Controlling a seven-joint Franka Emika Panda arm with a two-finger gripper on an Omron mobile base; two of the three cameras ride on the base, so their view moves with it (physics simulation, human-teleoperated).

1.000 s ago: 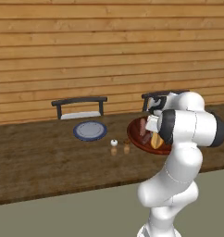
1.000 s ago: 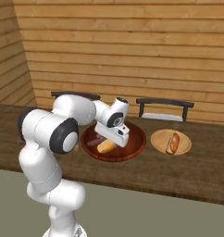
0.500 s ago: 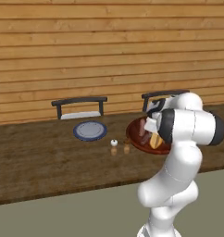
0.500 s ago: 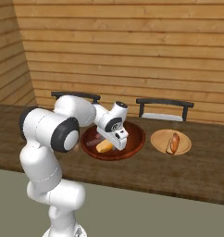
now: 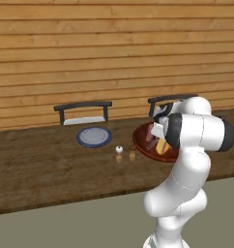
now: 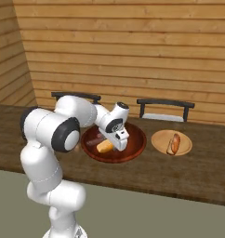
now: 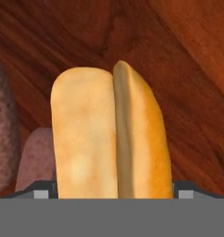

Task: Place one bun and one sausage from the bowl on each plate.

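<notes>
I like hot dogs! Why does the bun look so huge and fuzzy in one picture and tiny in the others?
In the hand view the camera sits right over the bun, so it looks huge with soft edges. In the left base view the arm covers part of the bowl. In the right base view the bun is small but clear, lit evenly, with no glare.

Bun (image 7: 109, 134) cut off at the hand view's lower edge, between the fingers; whether they grip it cannot be told. Sausage (image 7: 3, 134) cropped at left edge
</notes>
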